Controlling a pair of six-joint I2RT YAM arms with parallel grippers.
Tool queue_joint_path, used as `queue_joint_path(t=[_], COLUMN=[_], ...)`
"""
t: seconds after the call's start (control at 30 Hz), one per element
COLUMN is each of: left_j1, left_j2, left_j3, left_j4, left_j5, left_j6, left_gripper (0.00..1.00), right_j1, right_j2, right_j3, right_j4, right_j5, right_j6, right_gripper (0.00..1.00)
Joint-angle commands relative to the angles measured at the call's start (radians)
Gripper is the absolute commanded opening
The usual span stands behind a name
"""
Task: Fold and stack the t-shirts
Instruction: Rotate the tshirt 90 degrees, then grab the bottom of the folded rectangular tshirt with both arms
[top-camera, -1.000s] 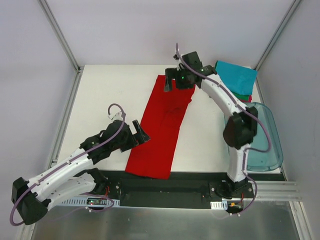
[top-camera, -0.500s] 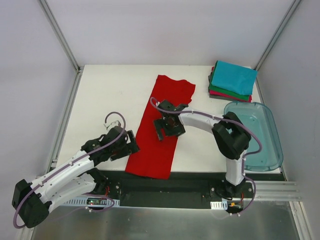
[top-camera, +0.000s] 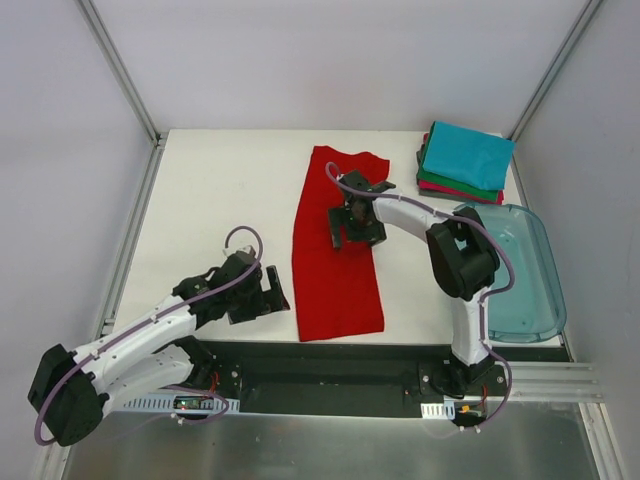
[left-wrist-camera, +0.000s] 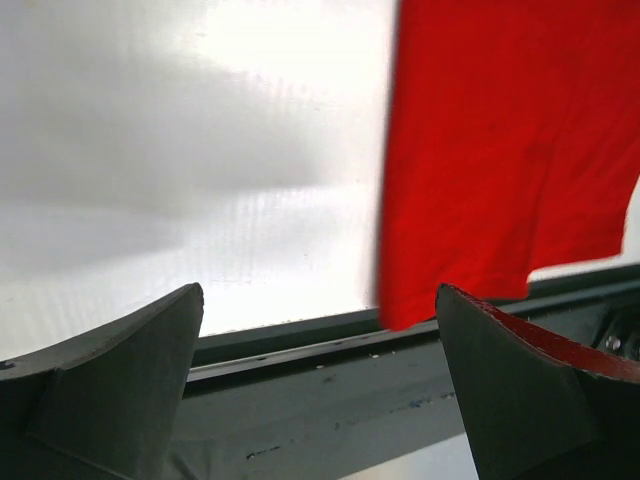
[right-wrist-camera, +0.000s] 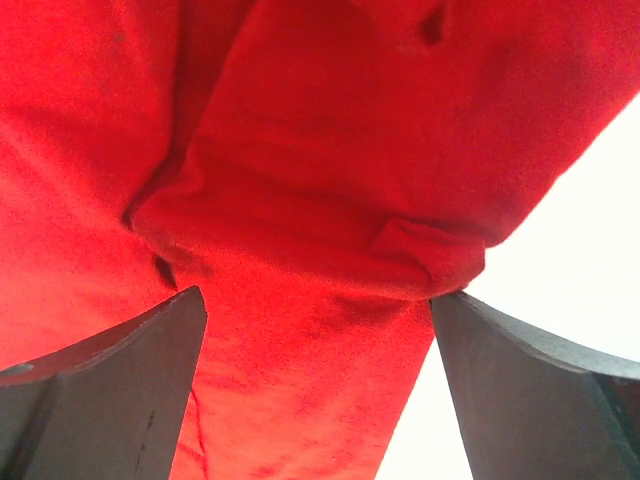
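The red t-shirt (top-camera: 335, 265) lies flat on the white table as a long strip running near to far. It fills the right wrist view (right-wrist-camera: 300, 150) and shows at the right of the left wrist view (left-wrist-camera: 510, 140). My right gripper (top-camera: 356, 222) is open just above the shirt's upper right part, jaws spread over wrinkled cloth and holding nothing. My left gripper (top-camera: 272, 296) is open and empty just left of the shirt's near left edge. A stack of folded t-shirts (top-camera: 464, 160), teal on top, green and crimson-pink beneath, sits at the far right.
A clear bluish plastic tub (top-camera: 520, 270) stands at the right edge of the table (top-camera: 220, 190), beside the right arm. A dark rail (top-camera: 330, 365) runs along the table's near edge, just below the shirt's hem.
The right gripper swept from the far collar down to mid-shirt, then back up a little. The shirt went from slanted to straight and its near end shifted right. The left gripper stayed by its left edge.
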Motion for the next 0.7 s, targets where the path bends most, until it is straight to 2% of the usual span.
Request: queue_joint_path(t=[0.0, 0.1, 0.2, 0.43, 0.57, 0.67], left_j1=[0.006, -0.002, -0.040, -0.146, -0.184, -0.219], left_j2=[0.072, 0.115, 0.145, 0.221, 0.295, 0.339], left_j3=[0.001, -0.028, -0.062, -0.067, -0.039, -0.038], left_j4=[0.126, 0.200, 0.292, 0.390, 0.403, 0.403], left_j5=[0.176, 0.264, 0.305, 0.246, 0.229, 0.216], left_j6=[0.052, 0.035, -0.008, -0.094, -0.115, -0.135], left_gripper=[0.99, 0.96, 0.88, 0.67, 0.50, 0.46], right_j1=[-0.015, 0.018, 0.046, 0.052, 0.054, 0.057], right_j2=[-0.085, -0.249, -0.451, -0.839, -0.982, -1.059], right_j3=[-0.010, -0.136, -0.340, -0.776, -0.908, -0.969], right_j4=[-0.035, 0.011, 0.053, 0.162, 0.226, 0.229], right_j5=[0.005, -0.029, 0.022, 0.067, 0.005, -0.055], right_j6=[-0.079, -0.042, 0.059, 0.282, 0.352, 0.388], right_gripper=[0.96, 0.96, 0.96, 0.96, 0.96, 0.96])
